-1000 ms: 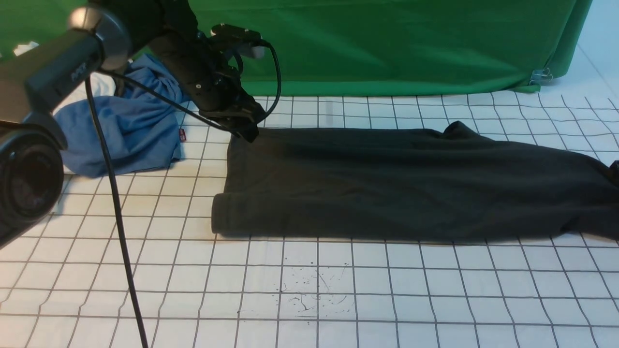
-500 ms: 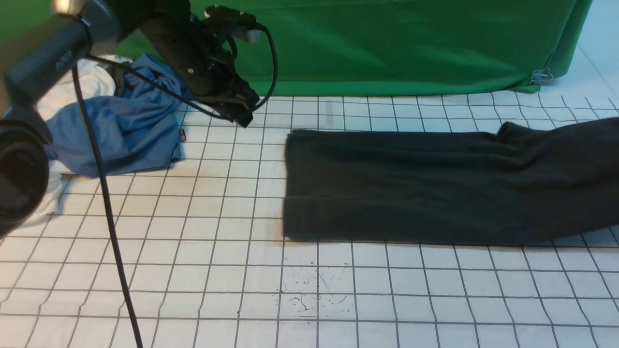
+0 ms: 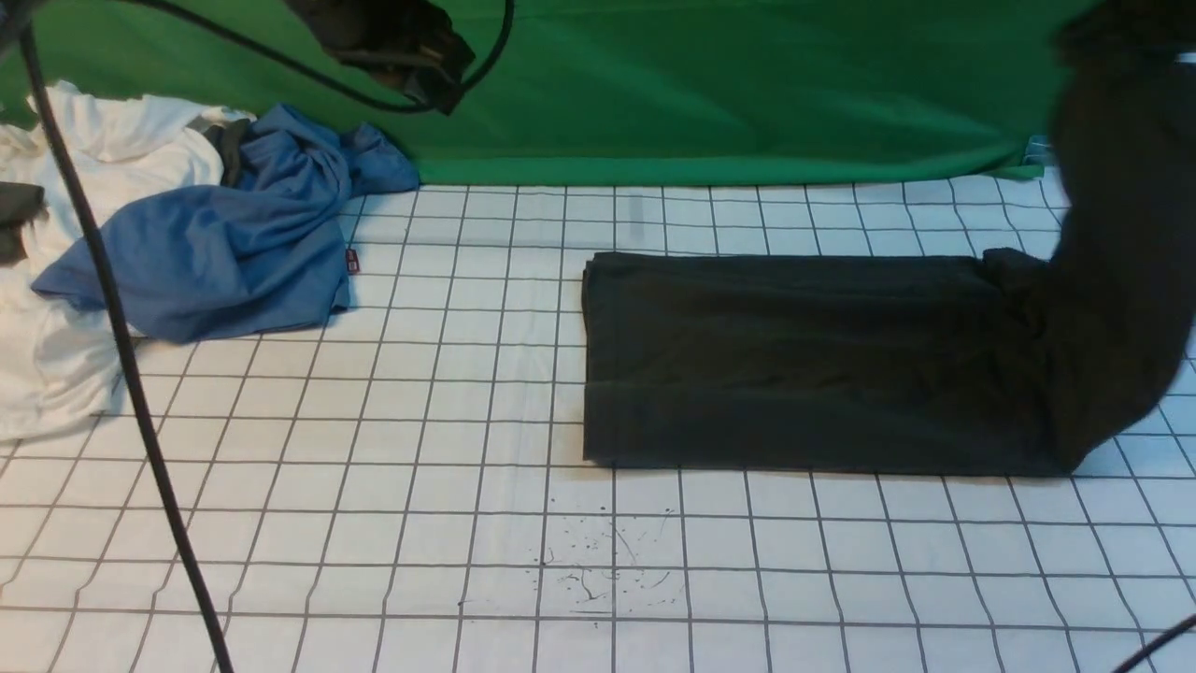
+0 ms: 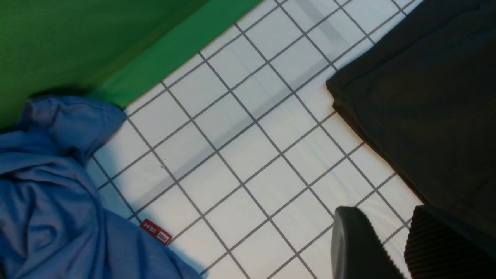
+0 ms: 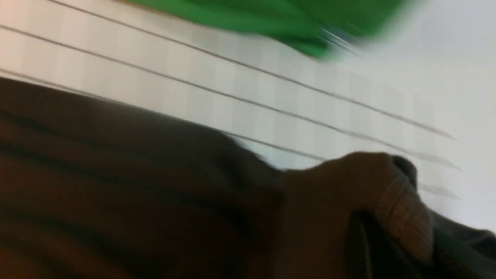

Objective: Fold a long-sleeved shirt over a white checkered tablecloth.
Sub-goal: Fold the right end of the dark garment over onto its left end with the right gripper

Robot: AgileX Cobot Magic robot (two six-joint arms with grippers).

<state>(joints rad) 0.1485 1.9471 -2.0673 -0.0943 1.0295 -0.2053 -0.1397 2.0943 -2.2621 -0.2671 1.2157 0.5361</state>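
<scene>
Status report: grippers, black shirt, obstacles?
Left gripper partly open, raised, empty. Right gripper shut on charcoal-black knit long-sleeved shirt, one end lifted. Crumpled blue shirt apart, left.

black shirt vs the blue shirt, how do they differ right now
The black shirt lies flat in a neat rectangle, one end lifted; the blue shirt is a crumpled heap. The black shirt is bigger than the blue shirt. Both rest on the checkered tablecloth.

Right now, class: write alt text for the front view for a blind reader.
A black long-sleeved shirt lies folded on a white checkered tablecloth, its right end raised high. Far left: blue shirt, white garment; green backdrop.
</scene>
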